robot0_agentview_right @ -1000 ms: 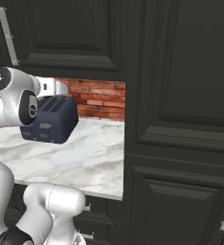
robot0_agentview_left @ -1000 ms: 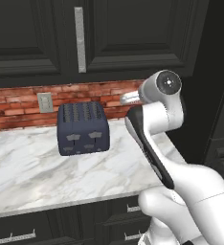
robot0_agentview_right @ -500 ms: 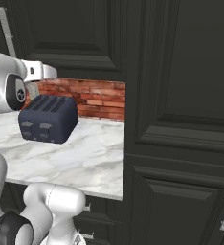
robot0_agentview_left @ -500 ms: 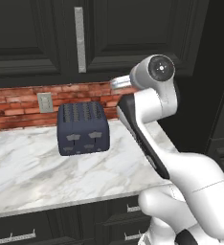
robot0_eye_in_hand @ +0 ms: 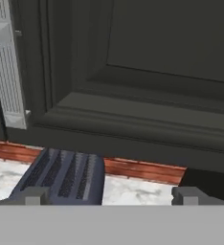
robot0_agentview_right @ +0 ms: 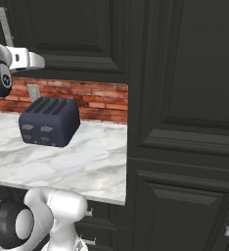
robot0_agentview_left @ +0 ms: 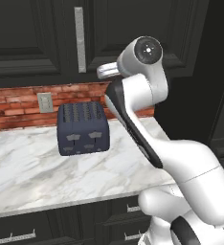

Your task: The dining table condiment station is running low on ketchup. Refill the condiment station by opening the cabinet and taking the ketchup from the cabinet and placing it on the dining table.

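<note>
Toaster (robot0_agentview_left: 83,128) sits below shut cabinet (robot0_agentview_left: 128,33), claw (robot0_eye_in_hand: 109,196) spread.

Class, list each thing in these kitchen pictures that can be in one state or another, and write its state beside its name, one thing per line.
cabinet: door shut, bar handle untouched.
gripper: open, holding nothing, facing the cabinet door.
toaster: upright on the marble counter, slots empty.
drawers: shut.
tall cabinet: doors shut.

One toaster (robot0_agentview_left: 83,128) sits on one counter (robot0_agentview_left: 32,167). Cabinets with handles. One outlet (robot0_agentview_left: 45,102).
</note>
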